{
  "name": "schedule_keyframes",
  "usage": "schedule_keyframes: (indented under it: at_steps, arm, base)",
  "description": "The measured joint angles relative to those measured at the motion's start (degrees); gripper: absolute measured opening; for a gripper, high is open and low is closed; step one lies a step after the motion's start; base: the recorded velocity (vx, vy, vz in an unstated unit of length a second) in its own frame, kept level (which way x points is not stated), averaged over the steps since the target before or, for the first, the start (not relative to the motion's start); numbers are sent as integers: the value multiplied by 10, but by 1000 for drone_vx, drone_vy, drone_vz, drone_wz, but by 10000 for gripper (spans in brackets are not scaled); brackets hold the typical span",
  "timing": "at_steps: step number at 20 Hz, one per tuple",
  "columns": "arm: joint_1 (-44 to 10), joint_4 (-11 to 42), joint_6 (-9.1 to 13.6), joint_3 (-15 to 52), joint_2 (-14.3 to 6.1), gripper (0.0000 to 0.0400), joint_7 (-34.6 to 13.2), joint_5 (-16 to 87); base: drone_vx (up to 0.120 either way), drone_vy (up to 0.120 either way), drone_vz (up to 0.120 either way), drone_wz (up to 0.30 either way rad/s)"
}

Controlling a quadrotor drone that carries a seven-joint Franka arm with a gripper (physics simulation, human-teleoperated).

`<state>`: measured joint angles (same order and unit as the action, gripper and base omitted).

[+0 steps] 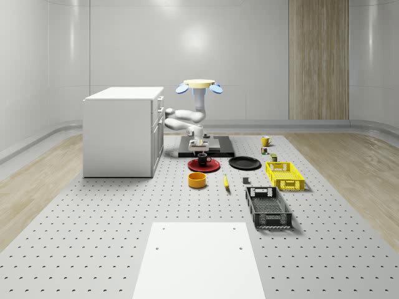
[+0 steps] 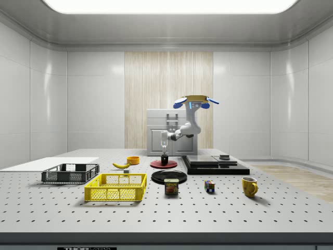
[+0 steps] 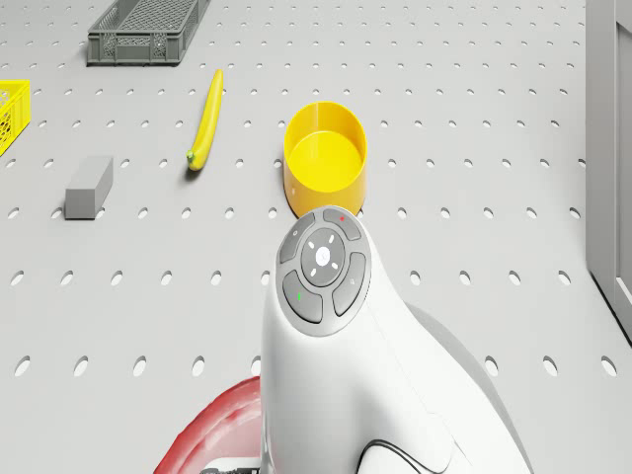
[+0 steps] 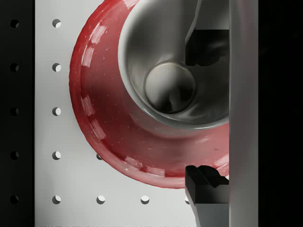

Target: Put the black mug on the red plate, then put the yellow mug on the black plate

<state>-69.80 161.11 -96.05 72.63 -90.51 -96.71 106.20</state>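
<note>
**Black mug on red plate, fingers spread around it**

Whole-scene view: the drone (image 1: 199,85) hovers over the perforated counter (image 1: 93,218); its gripper (image 1: 201,147) hangs above the black mug (image 1: 203,159) on the round red plate (image 1: 212,166). The glossy black plate (image 1: 244,163) lies right.

Side view: the yellow mug (image 2: 249,186) stands far right, well apart.

Wrist view: the fingers (image 4: 206,47) are spread across the mug's rim.

The whole-scene view looks down from the counter's (image 1: 93,237) near end; the side view faces across it, low. Both share the red plate (image 1: 204,166), which the wrist view sees close.
</note>
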Motion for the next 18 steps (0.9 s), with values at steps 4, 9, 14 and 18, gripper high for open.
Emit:
schedule_keyframes:
  at_steps: [4,9,14,18]
  arm:
    - [5,7,10,24,1,376,1,-22]
    - [8,10,17,41,2,393,1,-38]
    - [9,12,19,47,2,398,2,-43]
    - [9,12,20,49,2,399,2,-45]
  base:
    - [0,0,90,0]
    - [-48,64,72,0]
    - [-120,120,0,0]
    - [-120,120,0,0]
